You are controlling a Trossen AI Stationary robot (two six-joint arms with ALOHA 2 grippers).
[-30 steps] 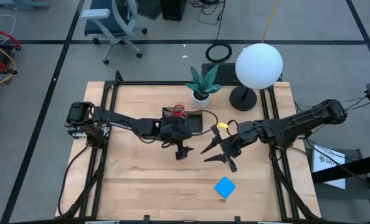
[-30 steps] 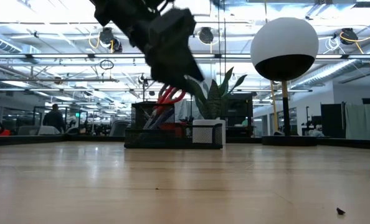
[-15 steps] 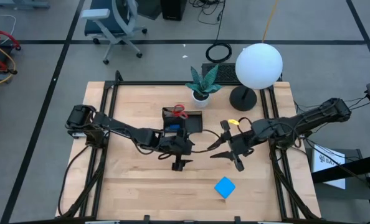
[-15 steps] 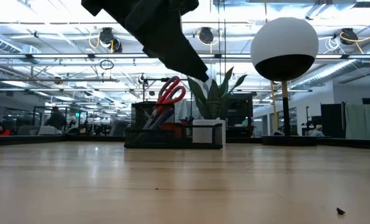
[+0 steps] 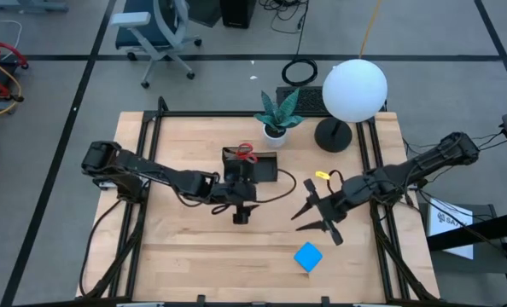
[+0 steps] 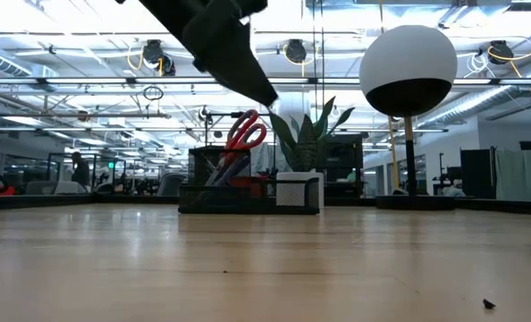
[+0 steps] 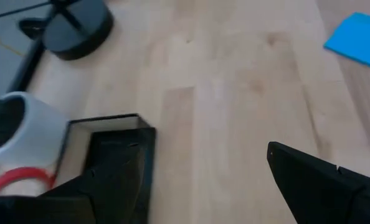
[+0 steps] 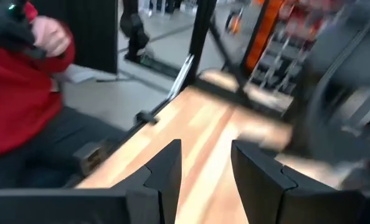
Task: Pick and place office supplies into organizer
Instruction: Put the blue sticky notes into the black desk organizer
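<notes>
The black organizer [image 5: 252,167] stands at mid-table, and the red-handled scissors [image 5: 245,151] stick up out of its taller section [image 6: 214,170], handles up [image 6: 246,132]. The bright blue pad [image 5: 307,256] lies flat toward the near edge and also shows in the left wrist view [image 7: 359,37]. My left gripper [image 5: 240,213] hovers open just on the near side of the organizer [image 7: 113,146]. My right gripper [image 5: 316,220] hangs open to the organizer's right, above bare wood [image 8: 203,177]. I cannot make out the pens or the small eraser.
A white plant pot [image 5: 275,130] stands right behind the organizer. The globe lamp [image 5: 354,89] with its dark base [image 5: 332,135] is at the far right. A person in red [image 8: 17,93] sits beyond the table. Bare wood lies between the organizer and the pad.
My left gripper has shifted only slightly, uncovering the scissors' handles in the low view. My right gripper has moved toward the table's right and near edge, away from the organizer.
</notes>
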